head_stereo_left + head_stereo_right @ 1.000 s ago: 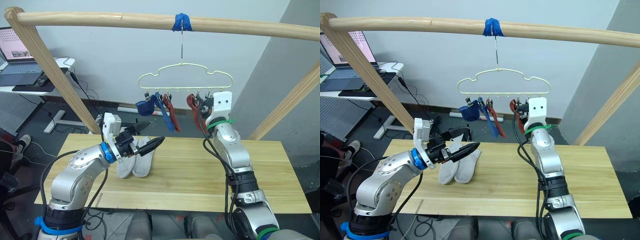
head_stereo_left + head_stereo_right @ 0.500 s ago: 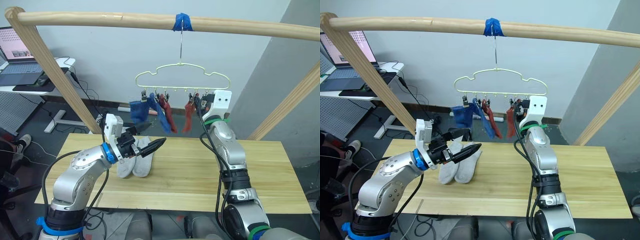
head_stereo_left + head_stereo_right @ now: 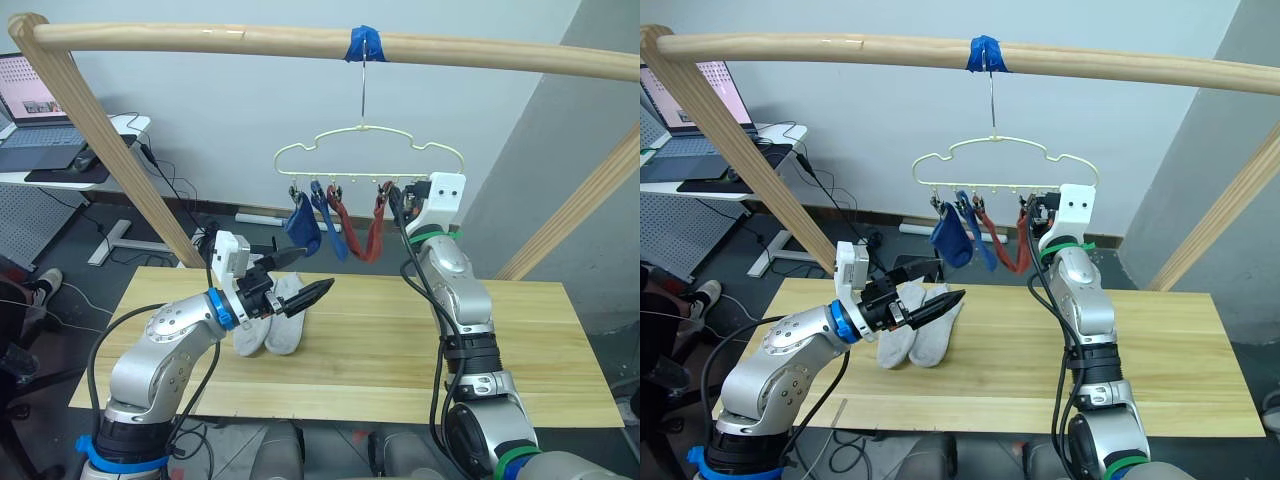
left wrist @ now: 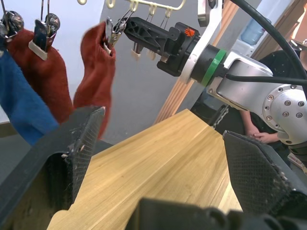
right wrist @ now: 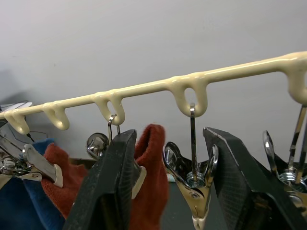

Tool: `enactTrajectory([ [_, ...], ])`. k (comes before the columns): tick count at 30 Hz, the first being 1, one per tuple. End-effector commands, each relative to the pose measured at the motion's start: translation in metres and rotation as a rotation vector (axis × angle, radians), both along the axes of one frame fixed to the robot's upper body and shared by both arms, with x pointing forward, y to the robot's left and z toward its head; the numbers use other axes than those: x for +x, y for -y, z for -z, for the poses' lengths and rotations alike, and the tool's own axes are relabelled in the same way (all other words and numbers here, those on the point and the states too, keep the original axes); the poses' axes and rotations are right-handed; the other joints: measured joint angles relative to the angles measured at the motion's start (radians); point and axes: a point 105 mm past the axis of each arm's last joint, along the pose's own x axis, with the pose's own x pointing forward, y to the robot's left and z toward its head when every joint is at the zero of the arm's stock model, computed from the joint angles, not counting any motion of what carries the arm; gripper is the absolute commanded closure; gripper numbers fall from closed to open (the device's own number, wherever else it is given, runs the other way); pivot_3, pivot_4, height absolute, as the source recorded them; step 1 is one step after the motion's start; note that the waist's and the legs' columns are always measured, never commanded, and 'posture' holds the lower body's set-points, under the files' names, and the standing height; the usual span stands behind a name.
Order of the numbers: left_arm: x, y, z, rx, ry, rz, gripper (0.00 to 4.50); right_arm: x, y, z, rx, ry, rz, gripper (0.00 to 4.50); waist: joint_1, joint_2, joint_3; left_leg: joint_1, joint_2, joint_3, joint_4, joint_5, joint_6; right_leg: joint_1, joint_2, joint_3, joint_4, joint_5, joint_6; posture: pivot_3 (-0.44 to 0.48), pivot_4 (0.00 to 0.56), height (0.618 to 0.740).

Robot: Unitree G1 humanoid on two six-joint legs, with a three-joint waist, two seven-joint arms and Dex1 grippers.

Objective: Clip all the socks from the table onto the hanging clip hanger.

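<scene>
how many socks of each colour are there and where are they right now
blue socks: 2, clipped on the clip hanger
rust red socks: 2, clipped on the clip hanger
light grey socks: 2, lying on the table
total: 6 socks

Grey socks (image 3: 270,322), pale yellow hanger (image 3: 368,150)

wooden table (image 3: 400,340); two grey socks (image 3: 270,325) lying on it
</scene>
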Motion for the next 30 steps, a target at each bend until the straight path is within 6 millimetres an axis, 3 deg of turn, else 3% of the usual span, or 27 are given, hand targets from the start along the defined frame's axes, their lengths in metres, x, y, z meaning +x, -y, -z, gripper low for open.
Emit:
enactTrajectory([
  [1,-0.004,0.005,-0.01,-0.005,0.058,0.015,0.0,-0.002,-0.005,-0.017,0.021,0.052,-0.023,2.18,0.0,0.0,0.0,0.0,0.0,0.0,0.0,0.0,0.0,0.0,0.0,0.0,0.0,0.0,0.0,0.077,0.16,0.74],
  [11,-0.004,0.005,-0.009,0.002,0.061,0.017,0.0,-0.001,-0.008,-0.018,0.031,0.051,-0.033,2.18,0.0,0.0,0.0,0.0,0.0,0.0,0.0,0.0,0.0,0.0,0.0,0.0,0.0,0.0,0.0,0.082,0.156,0.74],
  [14,-0.004,0.005,-0.009,0.004,0.062,0.018,0.0,-0.001,-0.008,-0.019,0.033,0.053,-0.035,2.78,0.0,0.0,0.0,0.0,0.0,0.0,0.0,0.0,0.0,0.0,0.0,0.0,0.0,0.0,0.0,0.082,0.155,0.74],
  [17,-0.004,0.006,-0.009,0.005,0.062,0.019,0.0,-0.001,-0.008,-0.019,0.035,0.054,-0.036,3.82,0.0,0.0,0.0,0.0,0.0,0.0,0.0,0.0,0.0,0.0,0.0,0.0,0.0,0.0,0.0,0.082,0.155,0.74],
  [21,-0.005,0.007,-0.008,0.002,0.061,0.024,0.0,-0.001,-0.008,-0.019,0.034,0.057,-0.035,4.43,0.0,0.0,0.0,0.0,0.0,0.0,0.0,0.0,0.0,0.0,0.0,0.0,0.0,0.0,0.0,0.08,0.152,0.74],
  [24,-0.007,0.01,-0.005,-0.001,0.047,0.033,0.0,-0.002,-0.004,-0.021,0.023,0.065,-0.034,4.45,0.0,0.0,0.0,0.0,0.0,0.0,0.0,0.0,0.0,0.0,0.0,0.0,0.0,0.0,0.0,0.073,0.15,0.74],
  [28,-0.002,0.001,0.022,0.042,-0.065,-0.023,0.0,-0.004,0.012,-0.019,-0.025,0.035,-0.071,4.45,0.0,0.0,0.0,0.0,0.0,0.0,0.0,0.0,0.0,0.0,0.0,0.0,0.0,0.0,0.0,0.065,0.147,0.74],
  [30,0.009,-0.017,0.054,0.139,-0.151,-0.12,0.0,-0.007,0.016,-0.02,-0.06,0.016,-0.126,4.45,0.0,0.0,0.0,0.0,0.0,0.0,0.0,0.0,0.0,0.0,0.0,0.0,-0.001,0.0,0.0,0.054,0.145,0.74],
])
